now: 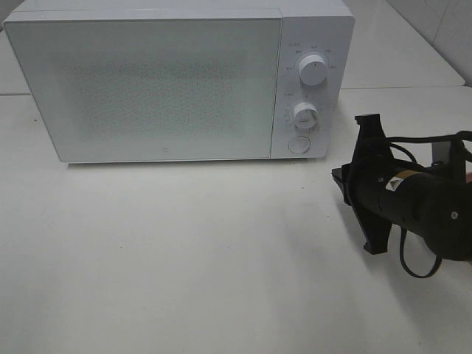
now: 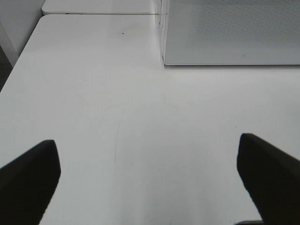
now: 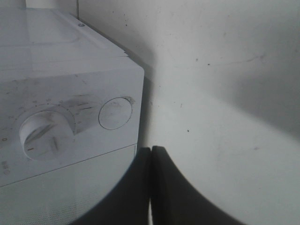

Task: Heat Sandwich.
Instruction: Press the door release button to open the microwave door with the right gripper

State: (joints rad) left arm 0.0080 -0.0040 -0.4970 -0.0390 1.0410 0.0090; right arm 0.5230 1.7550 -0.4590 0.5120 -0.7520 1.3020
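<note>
Right arm (image 1: 424,210): seen reaching in low from the bench's right edge, laid almost level and aimed toward the microwave's (image 1: 147,81) control end. The right gripper (image 1: 339,179) is held just off the microwave's near right corner, apart from it. Its fingers (image 3: 164,187) are pressed flat together, with nothing between them.

Left arm: not caught by the high camera. In its wrist view the left gripper (image 2: 150,183) is seen spread wide, with one finger (image 2: 28,180) at each side of the frame and only bare bench (image 1: 184,258) between them. It is held above the bench, facing the microwave's front left corner (image 2: 164,58).

Microwave: set at the far edge of the bench, with the door (image 1: 147,85) shut.

Shown by the high view alone: the whole front with upper dial (image 1: 314,71), lower dial (image 1: 304,114) and round button (image 1: 299,144).

Shown by the right wrist view alone: the microwave's side wall, one dial (image 3: 44,133) and the round button (image 3: 115,112) at close range, with the closed fingertips just beside that corner.

Shown by the left wrist view and the high view: a seam where a second surface (image 2: 98,5) meets the bench's far edge.

Sandwich: its place cannot be told from any of the three views.
</note>
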